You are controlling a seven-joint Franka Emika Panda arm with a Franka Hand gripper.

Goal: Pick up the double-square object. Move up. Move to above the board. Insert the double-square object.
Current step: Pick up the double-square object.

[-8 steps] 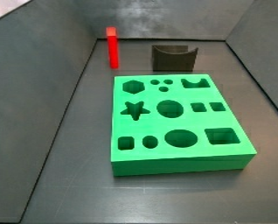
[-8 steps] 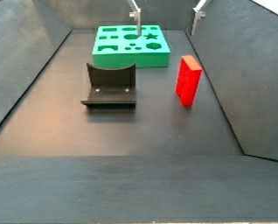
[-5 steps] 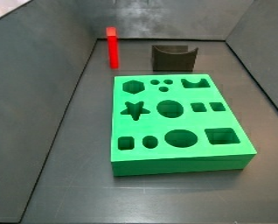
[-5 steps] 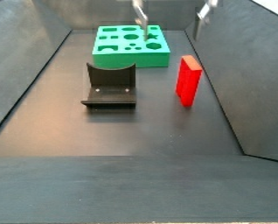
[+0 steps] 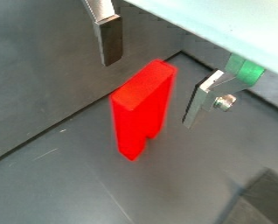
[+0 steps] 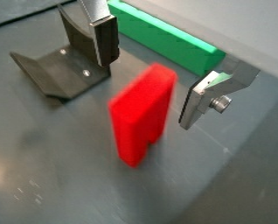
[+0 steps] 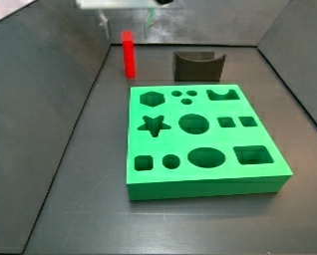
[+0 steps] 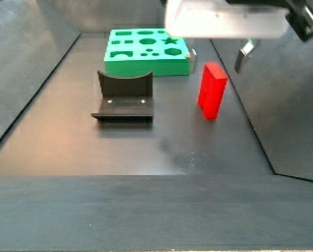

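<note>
Gripper: above the red piece, jaws spread wide, one finger on each side of it, neither touching; nothing held.
Red piece: upright on the dark floor, near the side wall in a side view.
Board: flat on the floor, well apart from the red piece; in the wrist views only a green edge shows.
Fixture: clear in a wrist view, left of the red piece and in front of the board in a side view.
Side views: the gripper body shows at the top edge; both fingers show there, faintly in one view.
</note>
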